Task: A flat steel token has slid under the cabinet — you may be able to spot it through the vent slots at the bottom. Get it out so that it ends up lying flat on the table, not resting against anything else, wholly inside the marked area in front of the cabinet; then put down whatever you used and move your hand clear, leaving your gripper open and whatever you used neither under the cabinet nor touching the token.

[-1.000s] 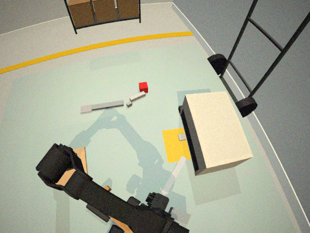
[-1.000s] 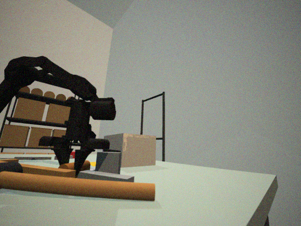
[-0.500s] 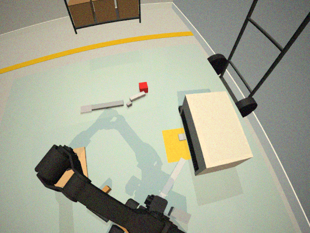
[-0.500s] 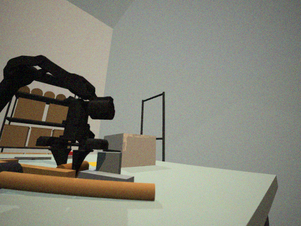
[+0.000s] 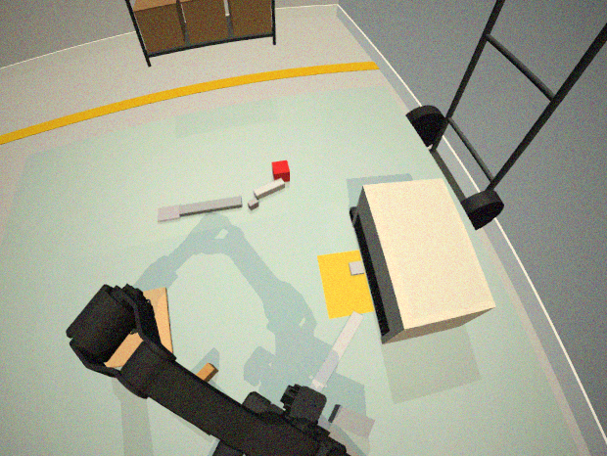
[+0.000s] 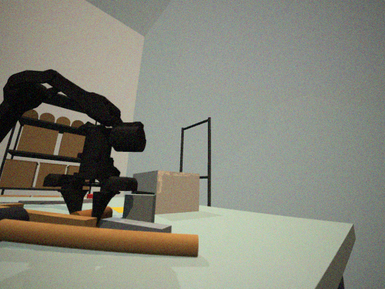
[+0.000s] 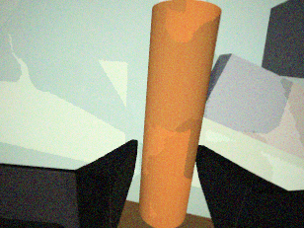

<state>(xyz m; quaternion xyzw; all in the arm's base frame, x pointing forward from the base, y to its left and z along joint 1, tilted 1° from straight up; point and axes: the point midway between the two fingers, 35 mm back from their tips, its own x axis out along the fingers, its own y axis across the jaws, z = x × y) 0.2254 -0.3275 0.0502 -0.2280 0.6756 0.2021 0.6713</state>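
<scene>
The token (image 5: 356,268), a flat grey square plate, lies on the yellow marked area (image 5: 338,289) (image 6: 117,209), at its cabinet side. Being near square, it shows no distinct long axis; its sides run roughly parallel to those of the area. Whether its far edge clears the cabinet (image 5: 432,250) (image 6: 177,192) cannot be told. A pale strip (image 5: 338,350) points diagonally toward the area, one end near its edge.

The gripper (image 6: 87,218) (image 7: 166,148) is partly open, holding nothing firmly; its fingers stand either side of an upright-looking orange cylinder (image 7: 178,73) in the wrist view, with a visible gap on one side.

The table (image 5: 220,147) (image 6: 264,235) is pale green, crossed by arm shadows. The room has grey and beige walls; a black hand truck (image 5: 522,68) (image 6: 208,155) stands beyond the cabinet.

The cabinet has a dark opening low along its front; its interior is unreadable. A rack (image 5: 274,22) (image 6: 46,154) holds brown boxes (image 5: 157,29) (image 6: 37,139).
</scene>
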